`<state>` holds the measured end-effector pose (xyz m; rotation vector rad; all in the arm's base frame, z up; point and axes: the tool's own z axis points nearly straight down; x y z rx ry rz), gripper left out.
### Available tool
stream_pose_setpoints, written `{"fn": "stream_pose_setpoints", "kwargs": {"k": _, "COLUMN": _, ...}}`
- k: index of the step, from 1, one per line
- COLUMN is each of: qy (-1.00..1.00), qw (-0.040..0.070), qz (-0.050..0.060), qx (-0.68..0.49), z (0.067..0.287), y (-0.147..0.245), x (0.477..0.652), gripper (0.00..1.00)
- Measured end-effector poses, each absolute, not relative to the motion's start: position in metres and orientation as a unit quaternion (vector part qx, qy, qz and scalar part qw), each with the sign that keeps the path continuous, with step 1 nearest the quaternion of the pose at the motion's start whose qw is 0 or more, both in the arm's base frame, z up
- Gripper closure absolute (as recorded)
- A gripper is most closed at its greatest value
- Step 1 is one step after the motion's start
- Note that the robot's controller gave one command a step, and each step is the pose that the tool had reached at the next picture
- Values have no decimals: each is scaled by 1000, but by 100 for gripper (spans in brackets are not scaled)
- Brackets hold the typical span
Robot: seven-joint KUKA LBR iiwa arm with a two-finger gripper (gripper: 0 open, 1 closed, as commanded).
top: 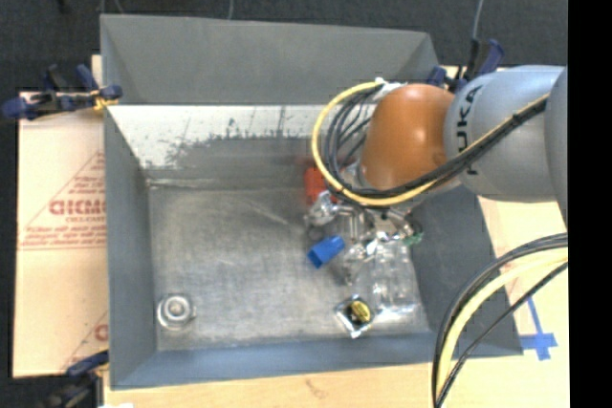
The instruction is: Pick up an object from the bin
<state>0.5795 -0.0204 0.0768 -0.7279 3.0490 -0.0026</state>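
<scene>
Bin (129,205): grey metal, filling the middle of the frame.
Arm (507,134): comes in from the right edge, with an orange cover (406,148) ringed by looped cables at its wrist.
Gripper (361,242): just right of centre, low over the bin floor below the orange cover; I cannot tell whether it is wide or narrow.
Blue piece (325,251): small and blocky, just left of the gripper and nearest to it.
Clear plastic piece (394,287): just below the gripper, toward the lower right.
Red thing (314,181): up and left of the gripper, partly hidden by the cables.
Black-and-yellow item (356,312): lower right, near the front wall.
Silvery ring (175,309): lower left corner, well apart from the rest.
</scene>
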Motion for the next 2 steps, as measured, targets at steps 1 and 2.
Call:
{"fn": "stream_pose_setpoints", "kwargs": {"k": 1, "qy": 973, "qw": 8, "qz": -1, "qx": -232, "z": 79, "y": -20, "x": 582, "gripper": 100}}
{"fn": "stream_pose_setpoints", "kwargs": {"k": 2, "qy": 973, "qw": 3, "qz": -1, "qx": -230, "z": 94, "y": -21, "x": 583, "gripper": 100}}
